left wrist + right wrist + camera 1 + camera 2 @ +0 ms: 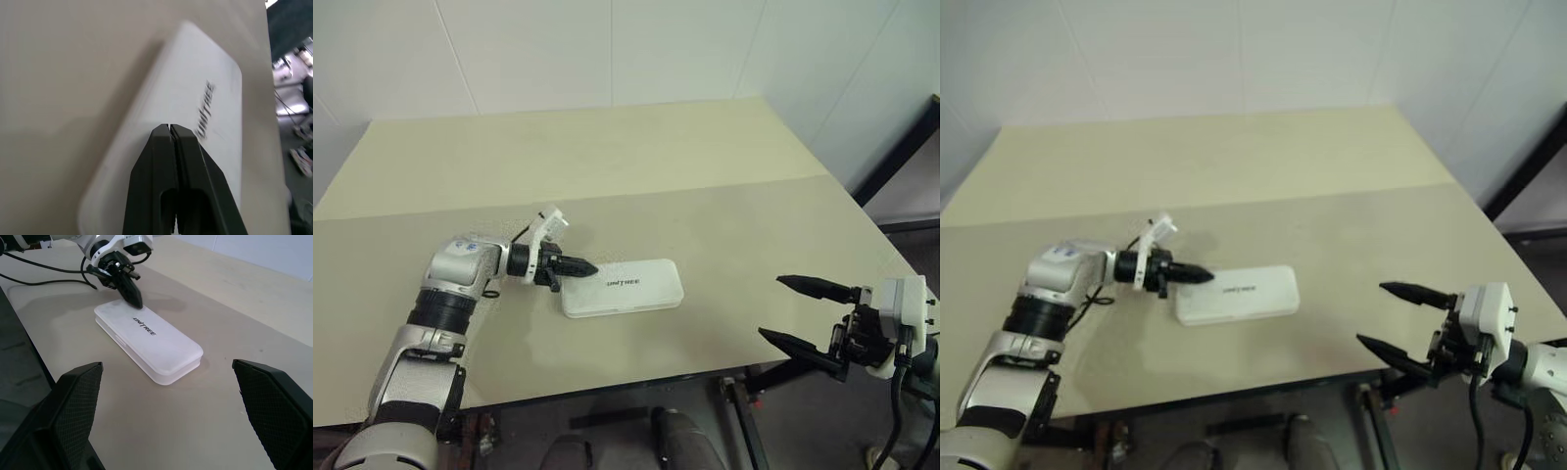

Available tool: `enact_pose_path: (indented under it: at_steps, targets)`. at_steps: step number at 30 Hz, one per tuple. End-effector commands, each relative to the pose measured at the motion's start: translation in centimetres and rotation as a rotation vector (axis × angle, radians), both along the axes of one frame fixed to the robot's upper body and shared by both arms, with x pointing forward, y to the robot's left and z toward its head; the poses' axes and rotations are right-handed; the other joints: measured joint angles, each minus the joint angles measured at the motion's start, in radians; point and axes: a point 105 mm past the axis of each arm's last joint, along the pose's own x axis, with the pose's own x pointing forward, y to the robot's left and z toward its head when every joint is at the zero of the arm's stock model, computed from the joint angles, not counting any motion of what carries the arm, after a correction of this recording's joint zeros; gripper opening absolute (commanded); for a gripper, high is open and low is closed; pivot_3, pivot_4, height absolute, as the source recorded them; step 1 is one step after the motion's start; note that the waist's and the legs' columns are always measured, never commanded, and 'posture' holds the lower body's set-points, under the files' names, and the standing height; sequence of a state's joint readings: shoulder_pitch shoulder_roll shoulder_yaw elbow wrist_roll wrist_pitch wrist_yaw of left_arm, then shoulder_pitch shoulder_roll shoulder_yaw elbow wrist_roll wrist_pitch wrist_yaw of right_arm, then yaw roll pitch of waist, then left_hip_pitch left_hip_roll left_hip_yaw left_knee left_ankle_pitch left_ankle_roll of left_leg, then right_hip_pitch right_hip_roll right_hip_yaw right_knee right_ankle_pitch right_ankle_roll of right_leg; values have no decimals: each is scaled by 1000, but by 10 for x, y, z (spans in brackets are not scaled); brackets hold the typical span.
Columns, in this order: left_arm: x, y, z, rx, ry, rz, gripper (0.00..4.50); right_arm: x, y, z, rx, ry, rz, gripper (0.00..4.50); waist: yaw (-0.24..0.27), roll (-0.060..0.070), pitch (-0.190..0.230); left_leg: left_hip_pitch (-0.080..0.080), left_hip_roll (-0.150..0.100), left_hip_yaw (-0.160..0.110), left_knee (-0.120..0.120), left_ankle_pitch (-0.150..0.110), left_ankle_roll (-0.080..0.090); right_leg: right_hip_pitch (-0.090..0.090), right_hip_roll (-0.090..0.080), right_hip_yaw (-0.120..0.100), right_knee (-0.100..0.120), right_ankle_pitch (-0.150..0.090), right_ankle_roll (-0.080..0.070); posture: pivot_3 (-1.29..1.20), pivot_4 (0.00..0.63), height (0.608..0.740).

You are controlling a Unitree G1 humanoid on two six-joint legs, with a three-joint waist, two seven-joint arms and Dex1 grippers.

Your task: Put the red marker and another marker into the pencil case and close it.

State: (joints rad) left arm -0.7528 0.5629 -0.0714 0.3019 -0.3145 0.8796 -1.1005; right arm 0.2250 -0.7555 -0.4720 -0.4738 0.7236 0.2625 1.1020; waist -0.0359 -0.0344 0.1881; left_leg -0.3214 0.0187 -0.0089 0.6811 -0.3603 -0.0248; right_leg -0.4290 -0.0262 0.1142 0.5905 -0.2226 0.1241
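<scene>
The white pencil case (pixel 625 286) lies flat on the beige table with its lid down, dark "unitree" lettering (pixel 145 326) facing up. My left gripper (pixel 588 266) is shut with nothing in it, its black tip over the case's left end, just above or on the lid (pixel 195 93). My right gripper (pixel 801 311) hovers off the table's front right edge, open wide and empty, pointing toward the case (pixel 151 340). The red marker and the other marker are out of view.
The table (pixel 607 176) runs back to a white wall. Its front edge (pixel 607 387) is near me, and the right edge drops off beside a dark frame (pixel 896 157). A black cable (pixel 44 274) trails behind my left arm.
</scene>
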Motion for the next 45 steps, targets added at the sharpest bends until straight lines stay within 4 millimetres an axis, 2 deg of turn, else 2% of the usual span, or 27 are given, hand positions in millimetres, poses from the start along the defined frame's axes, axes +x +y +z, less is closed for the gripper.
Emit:
enact_pose_path:
  at_steps: [1,7,11,15,20,28,33,37,39,45]
  targets:
    - [-2,1,20,-34,-119,12,43,-7,12,8,19,-28,69,4500,2,0,0,0,0,0,0,-1,0,-1,0,0,0,1,2,0,150,740]
    - [-8,5,36,-46,-304,28,43,-6,18,9,13,-24,124,4500,5,0,0,0,0,0,0,-4,-2,-2,0,-1,-2,1,2,0,150,740]
    - [-6,7,40,-39,-367,50,43,-3,17,8,4,-25,126,4500,9,0,0,0,0,0,0,-6,-2,-2,-1,-2,-4,1,3,0,150,740]
    - [4,21,72,-83,-639,171,43,4,16,7,-8,-24,141,4500,9,-2,2,0,0,0,0,-6,-1,-2,-1,-2,-5,1,3,0,150,740]
    - [0,21,81,-115,-742,196,1598,12,16,7,-13,-28,154,4500,8,-1,2,0,0,0,-1,-7,-1,-2,-1,-2,-6,1,3,0,150,740]
    - [-6,24,94,-214,-856,216,4456,26,20,8,-23,-45,182,4500,8,-2,2,0,0,1,0,-7,0,-2,-1,-2,-6,2,4,0,150,740]
    - [-5,26,94,-220,-860,203,4456,36,21,12,-39,-67,193,4500,8,-2,2,-1,1,1,0,-7,0,-2,-1,-2,-6,2,4,0,150,740]
    - [7,33,107,-246,-947,260,4456,44,18,15,-52,-79,196,4500,8,-2,2,0,1,1,0,-7,0,-2,-1,-2,-6,2,4,0,150,740]
    - [6,30,110,-263,-980,240,4456,47,15,17,-54,-83,192,4500,8,-2,2,-1,1,1,0,-7,0,-2,-1,-3,-6,2,4,0,150,740]
    - [-5,24,98,-279,-970,100,4456,43,20,16,-43,-92,182,4500,9,-1,2,-4,1,0,-1,-8,1,-3,-1,-3,-6,2,5,0,150,740]
